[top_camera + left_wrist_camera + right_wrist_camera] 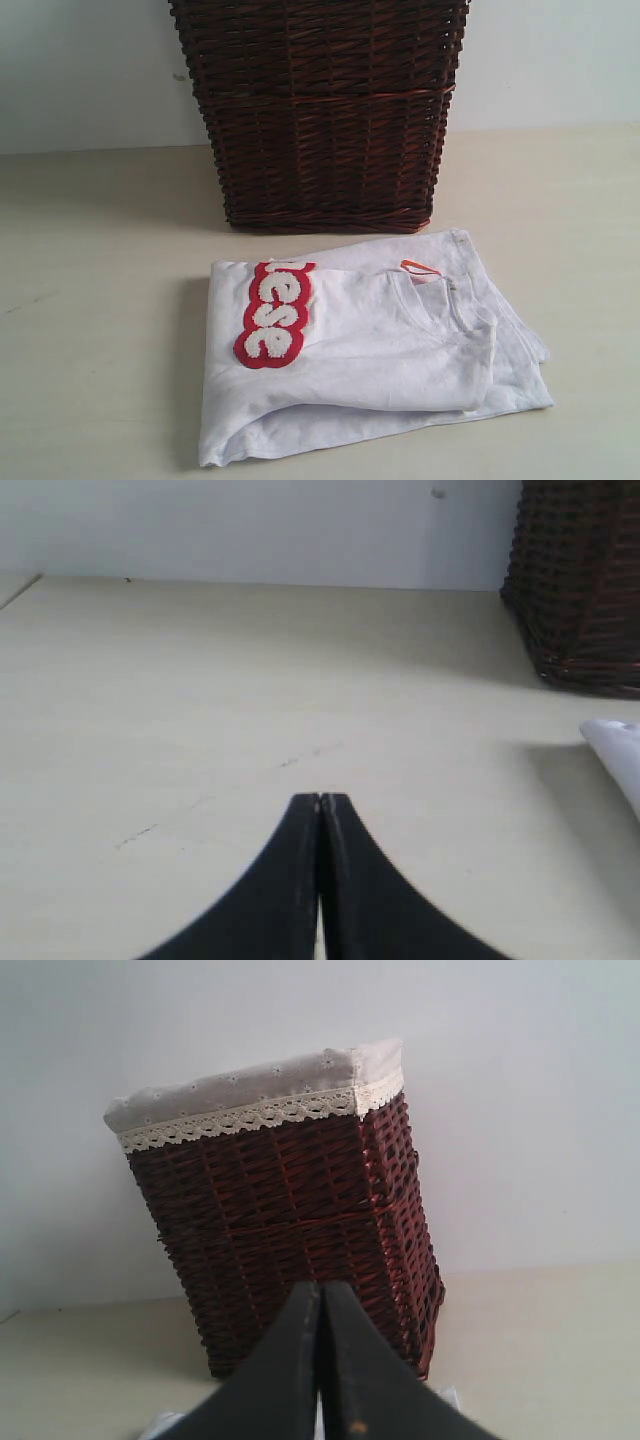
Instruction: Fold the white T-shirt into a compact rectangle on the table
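Note:
The white T-shirt [370,350] lies folded into a rough rectangle on the table [90,300], in front of the basket. Its red-outlined fuzzy letters [272,313] face up on its left part, and the orange neck tag [420,268] shows near the back edge. Neither arm appears in the exterior view. My left gripper [320,798] is shut and empty above bare tabletop, with a corner of the white T-shirt [615,745] off to one side. My right gripper [321,1286] is shut and empty, pointing at the basket, with bits of the white T-shirt [165,1422] below it.
A tall dark brown wicker basket [320,110] with a lace-trimmed cloth liner [250,1095] stands at the back of the table against a pale wall. Bare tabletop lies to the left and right of the shirt.

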You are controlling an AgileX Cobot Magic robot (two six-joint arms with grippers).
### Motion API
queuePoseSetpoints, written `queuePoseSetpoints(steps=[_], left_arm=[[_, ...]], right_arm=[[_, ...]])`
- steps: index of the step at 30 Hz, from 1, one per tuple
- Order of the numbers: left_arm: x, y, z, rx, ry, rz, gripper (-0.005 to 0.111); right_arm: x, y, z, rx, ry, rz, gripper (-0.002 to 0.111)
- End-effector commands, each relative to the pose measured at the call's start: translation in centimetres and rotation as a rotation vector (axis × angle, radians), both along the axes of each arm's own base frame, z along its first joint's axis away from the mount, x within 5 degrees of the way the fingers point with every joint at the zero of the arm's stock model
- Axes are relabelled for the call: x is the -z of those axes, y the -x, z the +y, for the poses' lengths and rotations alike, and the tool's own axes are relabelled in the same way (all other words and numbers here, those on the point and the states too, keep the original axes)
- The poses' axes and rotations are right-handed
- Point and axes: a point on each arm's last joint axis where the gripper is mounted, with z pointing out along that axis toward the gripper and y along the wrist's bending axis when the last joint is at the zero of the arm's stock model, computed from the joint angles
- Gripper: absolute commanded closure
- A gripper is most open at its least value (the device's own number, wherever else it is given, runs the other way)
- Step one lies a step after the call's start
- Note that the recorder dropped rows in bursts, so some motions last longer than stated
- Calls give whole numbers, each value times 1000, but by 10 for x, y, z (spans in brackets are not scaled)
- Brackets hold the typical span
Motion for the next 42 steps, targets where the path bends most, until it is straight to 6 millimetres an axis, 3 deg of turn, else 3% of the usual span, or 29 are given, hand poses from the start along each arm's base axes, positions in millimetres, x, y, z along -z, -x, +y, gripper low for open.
queuePoseSetpoints(steps=[1,8,13,19,28,42], left_arm=[[-1,0,0,-2,-7,-11,107],[-1,0,0,-2,-7,-11,107],[-1,0,0,-2,-7,-11,107],[-1,0,0,-2,-7,-11,107],[-1,0,0,-2,-7,-11,107],[-1,0,0,-2,-7,-11,107]], right_arm=[[1,1,1,-15,2,2,108],[0,-3,-10,129,234,-82,108],[7,-9,-20,299,229,-187,108],[49,-19,-22,338,229,-76,108],[73,-18,-23,310,276,183,108],[74,-18,-23,309,272,194,108]])
